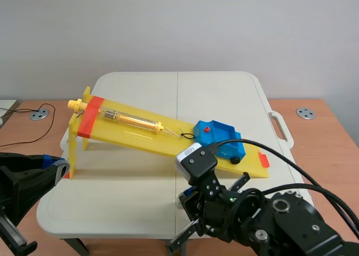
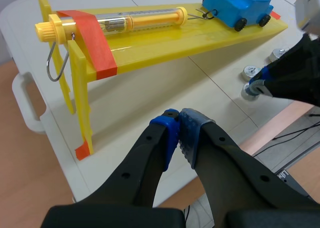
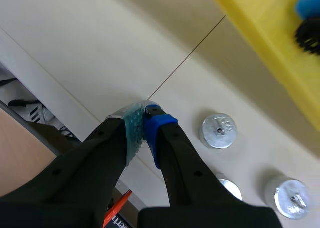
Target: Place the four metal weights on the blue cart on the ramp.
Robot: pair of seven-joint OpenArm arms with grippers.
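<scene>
I am holding my right gripper [image 3: 145,119] closed on a metal weight, by the table's [image 3: 100,38] near edge; it should stay closed, then carry the weight to the blue cart.

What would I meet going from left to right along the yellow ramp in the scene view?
From the left: yellow knob → orange-red tape band → clear spring scale → blue cart → small orange-red tape piece at the low end.
</scene>
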